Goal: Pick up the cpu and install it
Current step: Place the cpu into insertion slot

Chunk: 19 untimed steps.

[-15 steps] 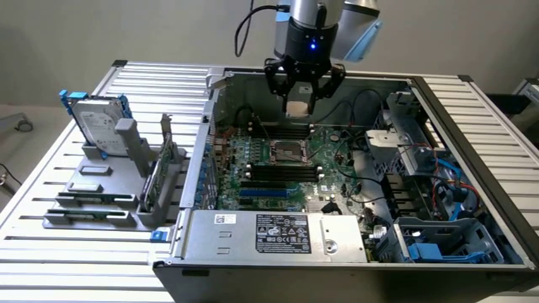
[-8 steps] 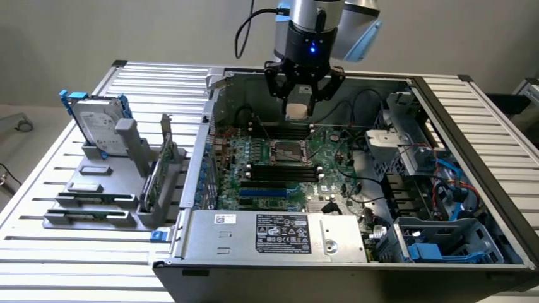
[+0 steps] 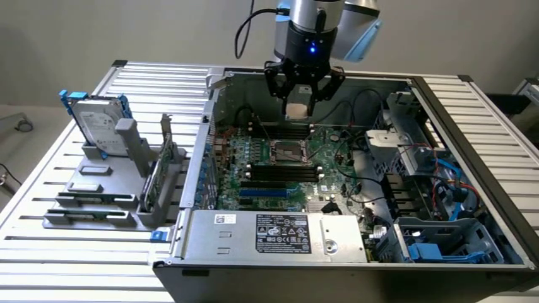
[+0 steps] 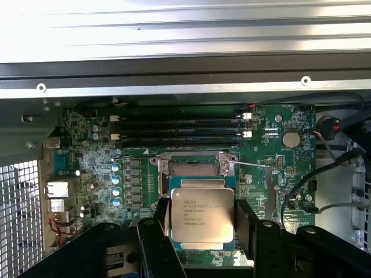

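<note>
Bench: slatted metal table (image 3: 76, 265), open PC case (image 3: 202, 235)
Gripper (image 3: 300, 108): clamped on cpu (image 4: 202, 217), above motherboard (image 3: 330, 149)
Pending: socket (image 3: 284, 150) not yet filled

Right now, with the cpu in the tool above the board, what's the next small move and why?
Probably a short level shift toward the socket before any descent. The tool grips the cpu by two opposite edges, well above the motherboard, and the open socket looks offset from the cpu, not squarely beneath it.
</note>
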### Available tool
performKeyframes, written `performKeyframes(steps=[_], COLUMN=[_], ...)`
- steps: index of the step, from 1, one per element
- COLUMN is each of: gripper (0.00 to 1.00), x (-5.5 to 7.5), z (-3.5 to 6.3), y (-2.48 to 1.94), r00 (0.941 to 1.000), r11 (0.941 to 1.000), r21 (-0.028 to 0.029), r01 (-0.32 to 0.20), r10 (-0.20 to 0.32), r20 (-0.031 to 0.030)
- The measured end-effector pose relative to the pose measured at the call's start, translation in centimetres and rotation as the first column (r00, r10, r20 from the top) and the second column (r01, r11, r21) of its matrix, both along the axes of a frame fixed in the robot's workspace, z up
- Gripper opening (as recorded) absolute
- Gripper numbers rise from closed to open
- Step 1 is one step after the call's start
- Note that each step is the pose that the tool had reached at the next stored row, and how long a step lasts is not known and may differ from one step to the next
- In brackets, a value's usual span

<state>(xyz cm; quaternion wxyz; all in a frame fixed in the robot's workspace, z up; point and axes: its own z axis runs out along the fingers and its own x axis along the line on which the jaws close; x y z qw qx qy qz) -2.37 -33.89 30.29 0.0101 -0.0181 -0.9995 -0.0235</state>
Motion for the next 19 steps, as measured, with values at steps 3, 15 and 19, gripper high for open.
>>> performKeyframes(steps=[3,15,19], gripper=[0.55,0.55,0.55], x=[-0.11,-0.16,-0.16], z=[-0.02,-0.38,-0.58], y=[0.0,0.0,0.0], r00=[1.0,0.9808,0.9638], r11=[1.0,0.9808,0.9638], r21=[0.001,0.0009,0.0009], r01=[0.002,0.195,0.267], r10=[-0.002,-0.195,-0.267], r20=[0.0002,0.0,0.0])
